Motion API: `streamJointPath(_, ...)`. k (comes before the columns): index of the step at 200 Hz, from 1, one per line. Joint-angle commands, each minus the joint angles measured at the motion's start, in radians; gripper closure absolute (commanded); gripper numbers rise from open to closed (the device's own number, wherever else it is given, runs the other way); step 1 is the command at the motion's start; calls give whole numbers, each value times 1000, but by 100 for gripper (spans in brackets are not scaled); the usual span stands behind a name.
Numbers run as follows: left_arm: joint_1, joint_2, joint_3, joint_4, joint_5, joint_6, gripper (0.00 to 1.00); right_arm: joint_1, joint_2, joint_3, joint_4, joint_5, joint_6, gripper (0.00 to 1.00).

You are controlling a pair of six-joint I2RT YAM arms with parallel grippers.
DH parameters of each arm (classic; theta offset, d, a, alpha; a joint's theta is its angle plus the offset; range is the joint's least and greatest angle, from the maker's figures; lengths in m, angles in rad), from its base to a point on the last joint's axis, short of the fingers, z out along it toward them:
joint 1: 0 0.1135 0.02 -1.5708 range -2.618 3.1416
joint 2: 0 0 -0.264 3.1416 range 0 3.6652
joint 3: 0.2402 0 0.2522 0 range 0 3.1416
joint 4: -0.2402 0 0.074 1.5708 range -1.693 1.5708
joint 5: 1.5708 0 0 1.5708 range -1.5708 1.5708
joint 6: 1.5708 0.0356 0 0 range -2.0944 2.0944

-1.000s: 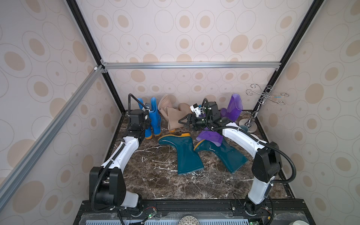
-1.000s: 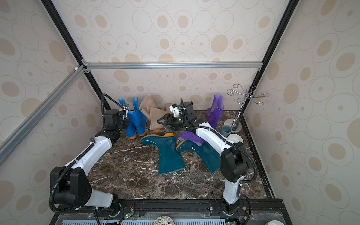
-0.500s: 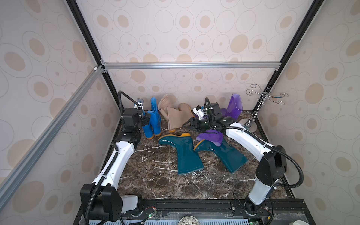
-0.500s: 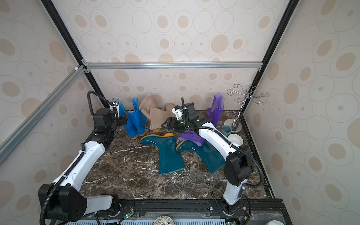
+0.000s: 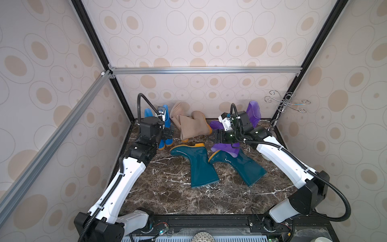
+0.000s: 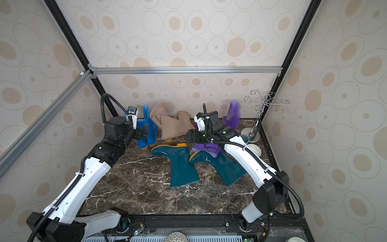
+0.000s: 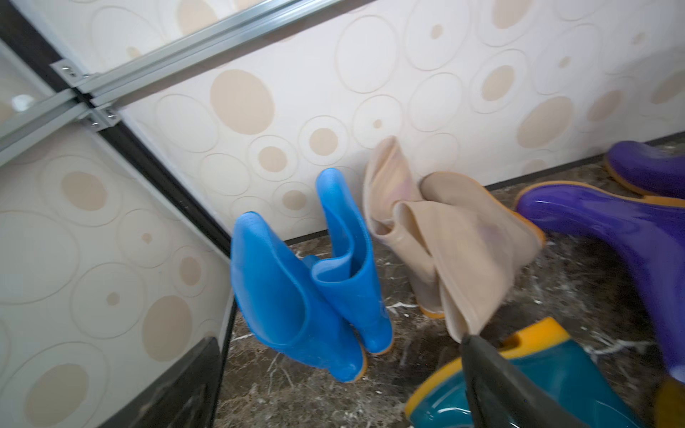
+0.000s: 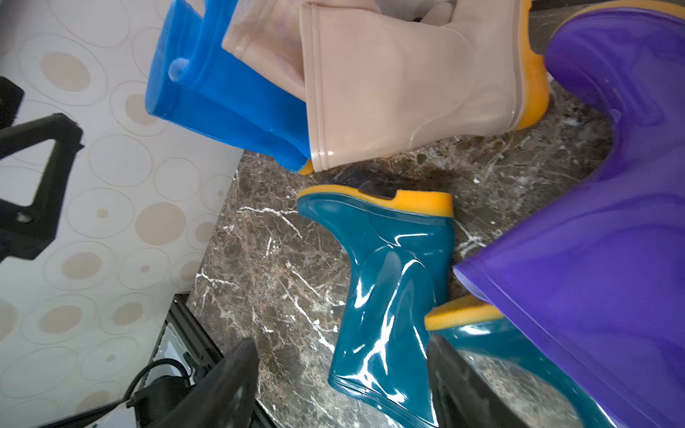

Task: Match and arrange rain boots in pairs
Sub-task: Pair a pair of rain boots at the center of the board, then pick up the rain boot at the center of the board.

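Sideways, teal boots (image 5: 200, 167), shafts frontward

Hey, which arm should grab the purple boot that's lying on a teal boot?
Right. The right claw hangs open directly beside the lying purple boot; the left claw is over by the blue boots, farther off.

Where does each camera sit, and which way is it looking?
Top views: high in front, looking down at the table; left arm, right arm, left gripper, right gripper show.
Left wrist: on the left arm, facing the blue boots; both fingers show.
Right wrist: on the right arm, facing a teal boot; both fingers show.
Shared: both wrist views catch the beige boots.
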Motion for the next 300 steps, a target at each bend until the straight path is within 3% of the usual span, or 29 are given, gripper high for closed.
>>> streamJointPath(1,-69,11,62,-86,-41,-75,0,-8,-44,-28,-81,102,-68,27)
streamJointPath(53,-184,133,62,-35,9,-221,0,-8,-26,-44,-108,197,-123,27)
streamJointPath(112,-195,297,53,27,-3,-395,0,1,55,-21,-81,231,-203,27)
streamJointPath(143,-191,387,56,60,12,-432,0,1,110,12,-110,274,-251,27)
streamJointPath(190,-173,500,77,74,-52,-487,0,0,147,24,-131,282,-258,27)
streamJointPath(256,-150,595,81,177,-78,-469,1,-8,167,14,-114,285,-274,27)
streamJointPath(277,-147,616,85,232,-38,-433,14,-9,172,17,-117,287,-276,27)
streamJointPath(300,-145,627,112,258,29,-398,49,-11,168,15,-127,303,-277,28)
